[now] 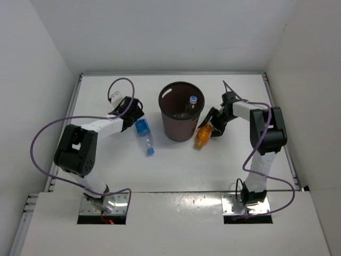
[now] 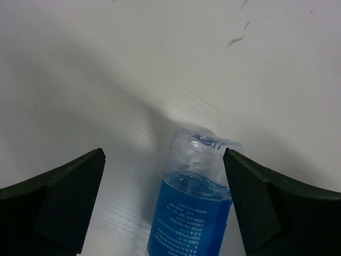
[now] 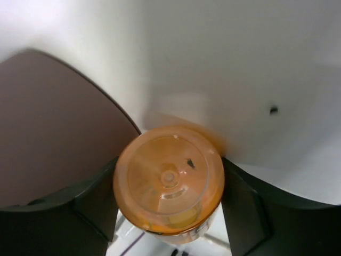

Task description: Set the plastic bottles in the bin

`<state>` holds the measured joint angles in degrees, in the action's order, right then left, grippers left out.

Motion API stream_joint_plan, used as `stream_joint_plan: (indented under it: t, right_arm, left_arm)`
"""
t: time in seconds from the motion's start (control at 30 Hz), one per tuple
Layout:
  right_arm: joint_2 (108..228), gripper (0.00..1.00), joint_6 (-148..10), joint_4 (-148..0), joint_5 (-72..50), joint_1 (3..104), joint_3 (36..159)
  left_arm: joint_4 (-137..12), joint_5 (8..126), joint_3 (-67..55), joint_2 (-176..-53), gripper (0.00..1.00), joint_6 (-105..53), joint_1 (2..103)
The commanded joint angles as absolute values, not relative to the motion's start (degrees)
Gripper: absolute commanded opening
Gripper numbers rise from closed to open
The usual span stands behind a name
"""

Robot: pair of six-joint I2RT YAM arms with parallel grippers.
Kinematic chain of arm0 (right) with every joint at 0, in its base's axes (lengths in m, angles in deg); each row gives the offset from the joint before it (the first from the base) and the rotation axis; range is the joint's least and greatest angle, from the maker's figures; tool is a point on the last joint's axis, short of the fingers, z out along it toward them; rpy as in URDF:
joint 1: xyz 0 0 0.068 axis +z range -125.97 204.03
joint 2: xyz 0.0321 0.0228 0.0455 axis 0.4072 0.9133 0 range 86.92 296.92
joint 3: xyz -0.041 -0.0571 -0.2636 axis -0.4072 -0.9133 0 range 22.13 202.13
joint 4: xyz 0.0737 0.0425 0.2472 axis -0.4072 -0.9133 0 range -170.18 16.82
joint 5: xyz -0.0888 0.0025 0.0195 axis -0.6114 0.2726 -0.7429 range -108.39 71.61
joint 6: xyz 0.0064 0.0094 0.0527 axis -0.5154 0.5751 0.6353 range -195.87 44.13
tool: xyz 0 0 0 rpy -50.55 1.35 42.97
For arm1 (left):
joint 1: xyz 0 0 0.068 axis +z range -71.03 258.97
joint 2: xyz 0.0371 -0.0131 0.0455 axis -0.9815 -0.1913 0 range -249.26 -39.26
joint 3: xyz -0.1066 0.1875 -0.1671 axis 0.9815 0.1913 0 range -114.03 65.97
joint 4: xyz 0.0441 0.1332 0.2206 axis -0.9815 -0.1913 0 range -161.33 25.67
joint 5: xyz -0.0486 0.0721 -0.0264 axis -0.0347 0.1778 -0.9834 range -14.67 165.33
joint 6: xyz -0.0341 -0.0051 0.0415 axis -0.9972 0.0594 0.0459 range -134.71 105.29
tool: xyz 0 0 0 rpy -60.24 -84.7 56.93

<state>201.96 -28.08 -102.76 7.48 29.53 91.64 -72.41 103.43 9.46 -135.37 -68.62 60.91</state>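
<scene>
The brown bin (image 1: pixel 171 124) stands mid-table with a clear bottle (image 1: pixel 192 102) inside it. A clear blue-label bottle (image 1: pixel 143 131) lies left of the bin, cap toward me. My left gripper (image 1: pixel 135 117) is open and straddles its base end; in the left wrist view the bottle (image 2: pixel 193 208) lies between the wide jaws of that gripper (image 2: pixel 164 156), close to the right finger (image 2: pixel 256 202). An orange bottle (image 1: pixel 203 136) lies right of the bin. My right gripper (image 1: pixel 211 122) is closing on its base end (image 3: pixel 169 178), next to the bin wall (image 3: pixel 53 128). Other bottles are hidden.
White walls enclose the table on three sides. The purple cables (image 1: pixel 48 128) loop off both arms. The bin wall sits just left of my right gripper's left finger (image 3: pixel 58 213).
</scene>
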Motion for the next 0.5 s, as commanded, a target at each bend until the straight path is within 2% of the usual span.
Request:
stream_joint_plan:
  t: [0.0, 0.03, 0.07, 0.2, 0.27, 0.33, 0.47]
  right_arm:
    - [199.9, 0.63, -25.7, -104.3, 3.0, 30.6, 88.2]
    - [199.1, 0.57, -25.7, -104.3, 2.4, 30.6, 87.7]
    - [199.1, 0.46, -25.7, -105.0, 2.4, 30.6, 87.1]
    - [196.5, 0.32, -25.7, -107.8, 0.2, 30.1, 87.1]
    - [195.3, 0.20, -25.7, -107.8, -0.8, 29.5, 87.1]
    - [194.1, 0.20, -25.7, -108.9, -1.6, 29.5, 87.1]
    - [192.7, 0.05, -27.0, -112.5, -4.4, 28.2, 91.2]
  left_arm:
    - [-72.2, 102.7, 11.8, -132.0, 1.00, -70.2, 60.7]
    - [-72.2, 102.7, 12.5, -132.0, 1.00, -70.2, 60.7]
    - [-72.2, 102.7, 12.5, -132.0, 1.00, -70.2, 60.7]
    - [-72.2, 102.7, 13.1, -131.5, 1.00, -70.2, 60.7]
    - [-71.5, 102.1, 13.7, -131.5, 1.00, -70.2, 60.7]
    - [-71.5, 101.5, 13.7, -131.5, 1.00, -70.2, 60.7]
    - [-71.5, 101.5, 13.7, -130.9, 1.00, -70.2, 60.7]
